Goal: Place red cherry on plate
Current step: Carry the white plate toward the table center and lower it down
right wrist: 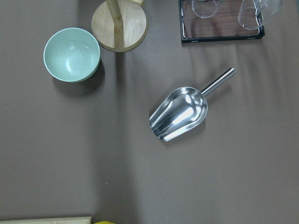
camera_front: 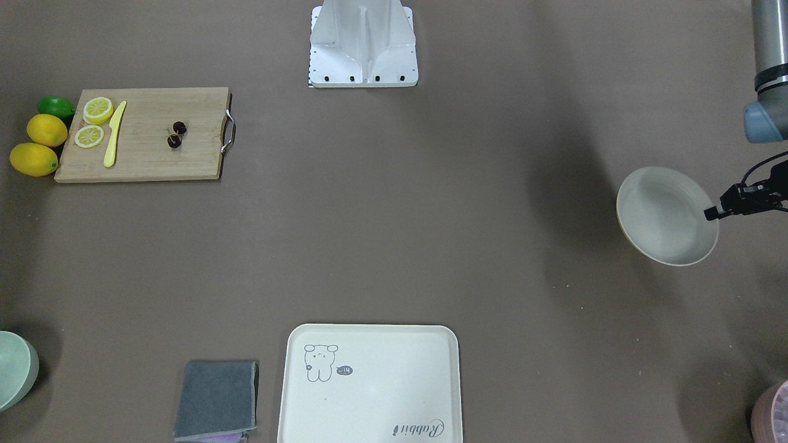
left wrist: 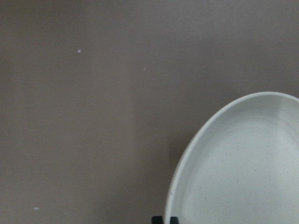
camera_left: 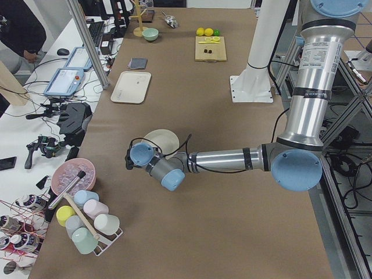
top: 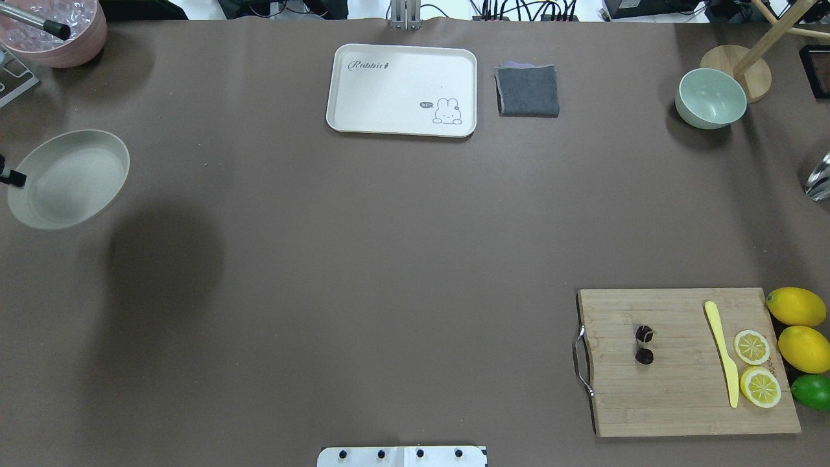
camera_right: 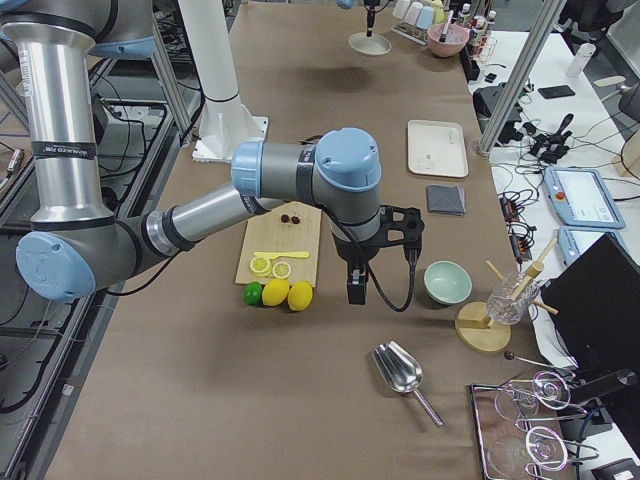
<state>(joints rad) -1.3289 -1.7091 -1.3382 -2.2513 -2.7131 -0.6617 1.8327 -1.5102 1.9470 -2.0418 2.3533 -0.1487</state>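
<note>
The red cherry point(top: 644, 344), a pair of tiny dark fruits, lies on the wooden cutting board point(top: 674, 395) at the table's near right; it also shows in the front view point(camera_front: 176, 135). The round cream plate point(top: 68, 178) is far off at the left edge, tilted and apparently lifted. My left gripper point(camera_front: 711, 213) is shut on the plate's rim point(camera_front: 668, 215), and its black fingertips point(left wrist: 164, 219) show at that rim. My right gripper point(camera_right: 356, 290) hangs above the table past the lemons, away from the cherry. I cannot tell whether it is open or shut.
A yellow knife point(top: 723, 360), two lemon slices point(top: 752, 347), two lemons point(top: 796, 306) and a lime point(top: 812, 391) are on or beside the board. A rabbit tray point(top: 389, 97), a grey cloth point(top: 527, 91) and a green bowl point(top: 710, 98) line the far side. A metal scoop point(right wrist: 180, 114) lies at the right.
</note>
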